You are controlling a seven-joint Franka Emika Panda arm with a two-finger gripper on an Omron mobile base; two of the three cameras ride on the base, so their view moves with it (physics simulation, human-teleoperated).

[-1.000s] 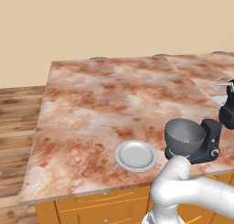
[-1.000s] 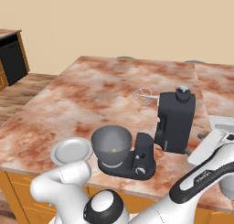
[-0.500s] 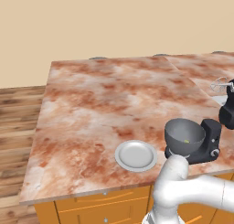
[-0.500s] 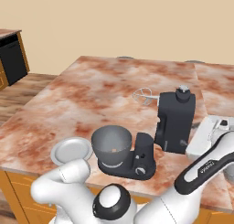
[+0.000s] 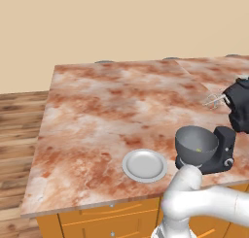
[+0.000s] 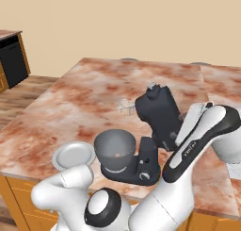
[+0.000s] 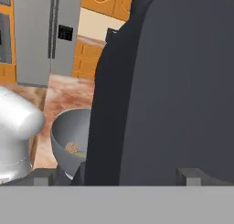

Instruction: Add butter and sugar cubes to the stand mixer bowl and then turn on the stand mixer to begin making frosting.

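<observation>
The stand mixer [image 6: 155,131] sits near the front edge of the marble counter [image 5: 107,106], toward the right end of the near side. Its long axis runs along the counter front: the flat base reaches left under the stand mixer bowl [image 6: 114,149], and the column stands at the right. The head is off the base, behind and to the right of the bowl, and the wire whisk [image 6: 126,105] points up and to the far left, clear of the bowl. A small round knob [image 6: 147,176] faces the near side on the base.

The bowl stands upright and open-topped on the base. Inside it lies a small yellowish bit, the butter [image 5: 198,150], with a speckled brownish patch beside it that the hand view shows best; I cannot tell what that patch is.

Just left of the bowl, apart from it, a flat silver-grey plate [image 5: 144,165] lies near the front edge. Left and far of the plate the counter is bare marble, wide room up to the far edge and the left edge.

The gripper [image 7: 119,175] stands with its jaws wide, holding the dark head of the mixer, which rises between the two fingertips [image 7: 189,175]. The hand view also takes in a grey refrigerator [image 7: 39,35] and orange cabinets [image 7: 107,1] past the bowl. The right base view shows the arm bent around the mixer's right side.
</observation>
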